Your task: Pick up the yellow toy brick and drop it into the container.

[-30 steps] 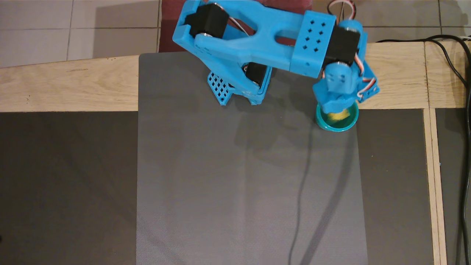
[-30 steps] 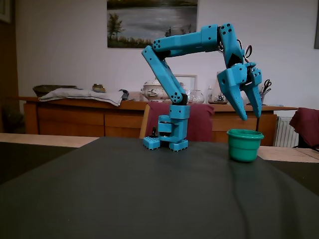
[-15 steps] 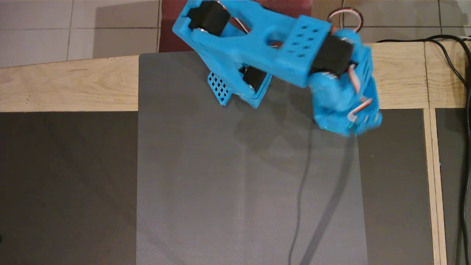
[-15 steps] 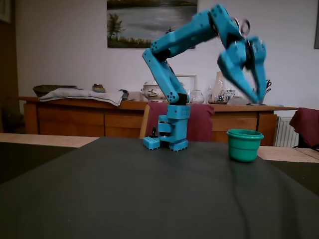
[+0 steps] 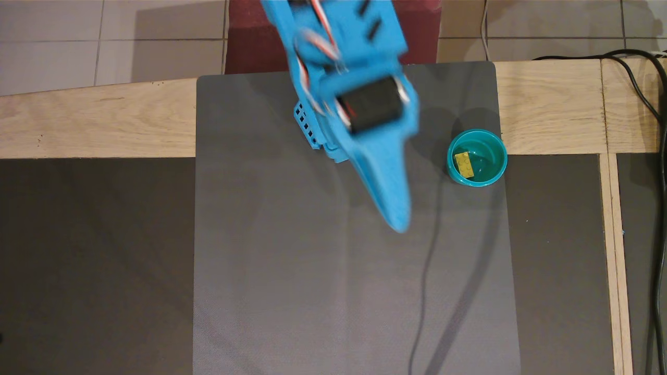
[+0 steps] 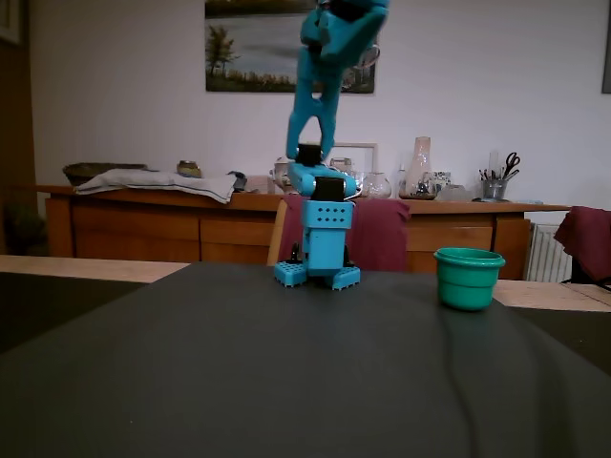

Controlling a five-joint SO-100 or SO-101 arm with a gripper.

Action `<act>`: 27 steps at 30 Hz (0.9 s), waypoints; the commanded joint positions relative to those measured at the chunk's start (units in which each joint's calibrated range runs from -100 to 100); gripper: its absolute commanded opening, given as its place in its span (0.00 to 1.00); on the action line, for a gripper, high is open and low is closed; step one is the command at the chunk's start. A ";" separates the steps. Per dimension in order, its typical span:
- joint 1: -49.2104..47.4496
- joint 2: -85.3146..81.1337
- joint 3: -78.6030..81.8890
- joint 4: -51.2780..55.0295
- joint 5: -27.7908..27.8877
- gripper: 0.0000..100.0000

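lying flat inside container (image 5: 492,148), yellow toy brick (image 5: 464,164), long axis near-vertical overhead

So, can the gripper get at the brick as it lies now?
Probably yes, from above only. The brick lies inside the cup, whose open top is uncovered. The gripper is raised beside the cup, with nothing between them.
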 commanded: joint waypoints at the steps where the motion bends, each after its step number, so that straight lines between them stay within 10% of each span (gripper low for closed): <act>1: 2.51 -4.23 -0.32 0.49 -1.42 0.00; 27: 15.20 -21.51 47.69 -11.60 -6.38 0.00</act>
